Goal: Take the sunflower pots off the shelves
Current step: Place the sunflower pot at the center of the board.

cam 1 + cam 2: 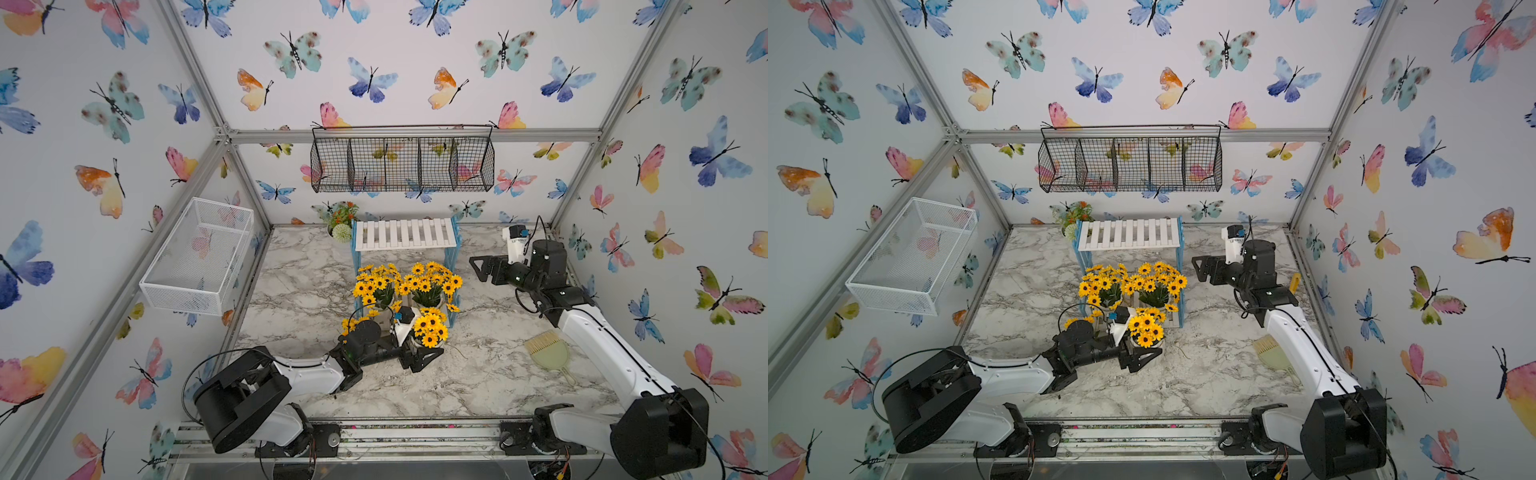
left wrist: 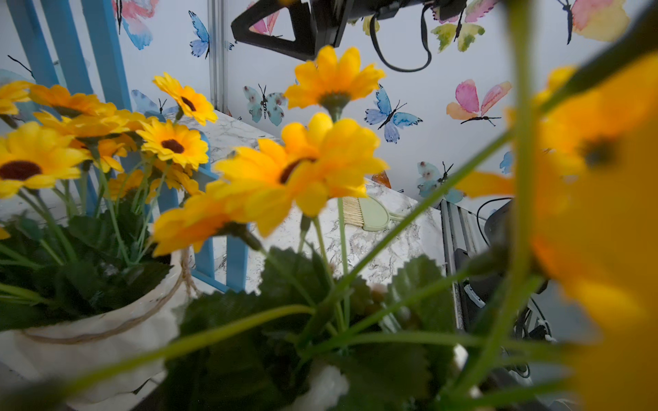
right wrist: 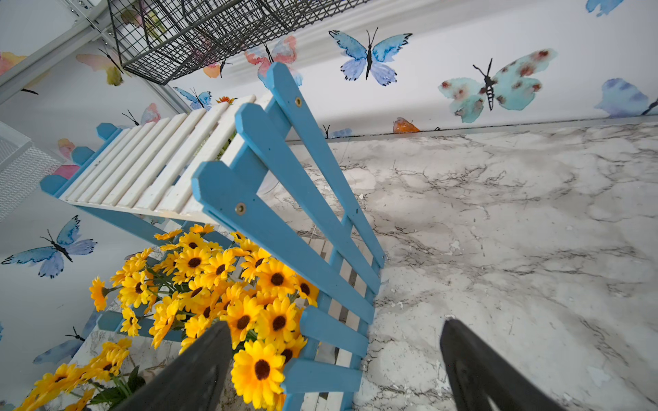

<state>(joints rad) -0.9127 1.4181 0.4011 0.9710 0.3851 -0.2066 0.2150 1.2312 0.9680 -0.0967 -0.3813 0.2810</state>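
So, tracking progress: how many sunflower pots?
4 pots: two on the shelves, lower tier; one held in the left gripper, one on the table, half-hidden behind that arm.

**Setting:** robotics lab test cell, dressed up as a domestic corner.

**Structure:** bare aluminium frame (image 1: 415, 135), closed in at the back and both sides by butterfly-print panels (image 1: 374, 79); marble-patterned tabletop (image 1: 478, 374) as the floor of the cell.

**Equipment:** left arm (image 1: 307, 370) and right arm (image 1: 602, 345), mounted on a metal rail (image 1: 415, 436) along the front edge, cables exposed.

**Props:**
- black wire basket (image 1: 402, 164), hung on the back wall
- white mesh basket (image 1: 199, 257), on a side wall
- small blue-and-white shelves (image 1: 405, 234)
- green hand brush (image 1: 546, 353), lying on the tabletop
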